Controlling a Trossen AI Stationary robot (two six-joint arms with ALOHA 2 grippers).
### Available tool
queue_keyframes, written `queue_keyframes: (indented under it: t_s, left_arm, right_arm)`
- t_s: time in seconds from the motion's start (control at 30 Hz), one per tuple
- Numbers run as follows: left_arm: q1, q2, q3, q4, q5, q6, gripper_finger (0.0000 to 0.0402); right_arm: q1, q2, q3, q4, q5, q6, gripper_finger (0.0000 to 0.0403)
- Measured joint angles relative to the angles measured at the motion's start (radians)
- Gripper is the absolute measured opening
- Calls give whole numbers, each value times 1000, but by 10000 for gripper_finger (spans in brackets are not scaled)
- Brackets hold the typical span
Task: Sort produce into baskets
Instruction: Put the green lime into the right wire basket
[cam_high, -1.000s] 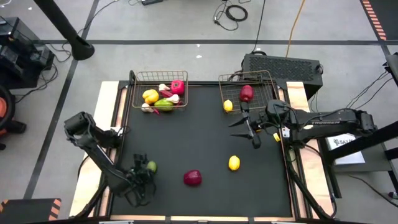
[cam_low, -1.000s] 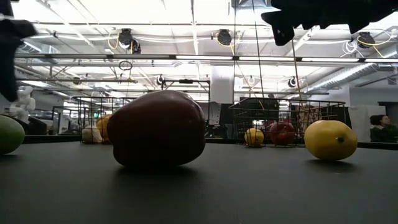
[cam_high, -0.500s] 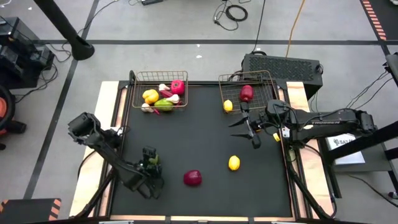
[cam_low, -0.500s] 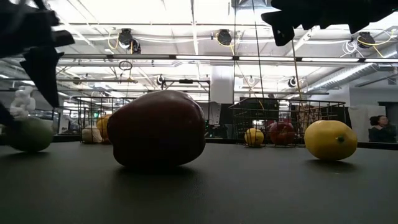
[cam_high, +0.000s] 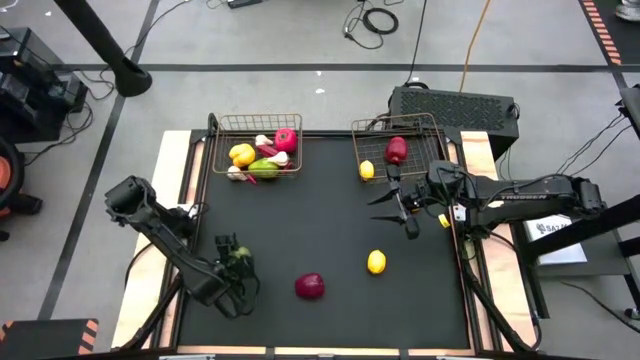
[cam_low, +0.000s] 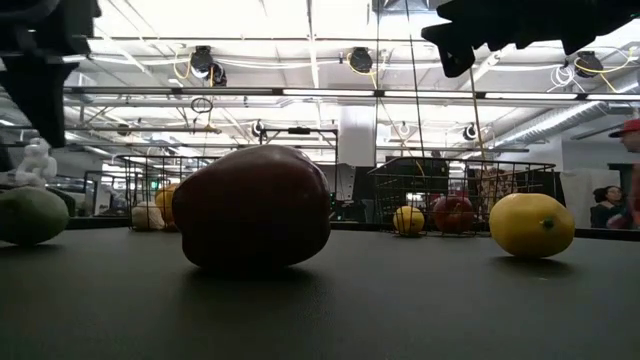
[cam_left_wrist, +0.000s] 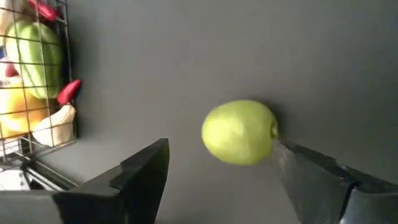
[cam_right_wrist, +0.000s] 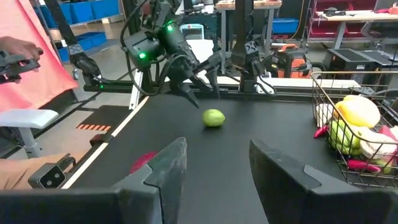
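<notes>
Three pieces of produce lie loose on the black table (cam_high: 330, 230), so the sorting looks well along but unfinished: a green lime (cam_high: 240, 257) near the left front, a dark red apple (cam_high: 310, 286) at the front middle, and a yellow lemon (cam_high: 376, 262) to its right. The left basket (cam_high: 213, 150) at the back already holds a heap, with a yellow piece, a red one, green and white showing through the mesh. The right basket (cam_high: 440, 135) holds a red apple, with a small yellow piece at its open front edge. The left gripper (cam_left_wrist: 217, 162) hangs right over the lime, its fingers spread to either side of it, one tip just touching the fruit, not yet pinching. The right gripper (cam_high: 398, 205) waits in front of the right basket, fingers apart and empty. By my judgement the lime is the step in hand, with apple and lemon left after it.
</notes>
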Motion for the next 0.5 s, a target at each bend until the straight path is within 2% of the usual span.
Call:
queue_keyframes:
  t_s: [0.07, 0.27, 0.4, 0.5]
  left_arm:
    - [-2, 0, 0, 21, -2, 56, 290]
    - [-23, 0, -8, 3, -3, 411, 280]
    - [-23, 0, -40, 10, 81, 617, 264]
    - [-23, 0, -70, 35, 90, 725, 254]
  right_arm:
    - [0, 0, 0, -1, 0, 0, 167]
    - [0, 0, 0, -2, 1, -4, 167]
    - [0, 0, 0, -4, 1, -5, 167]
    - [0, 0, 0, -12, 1, -18, 167]
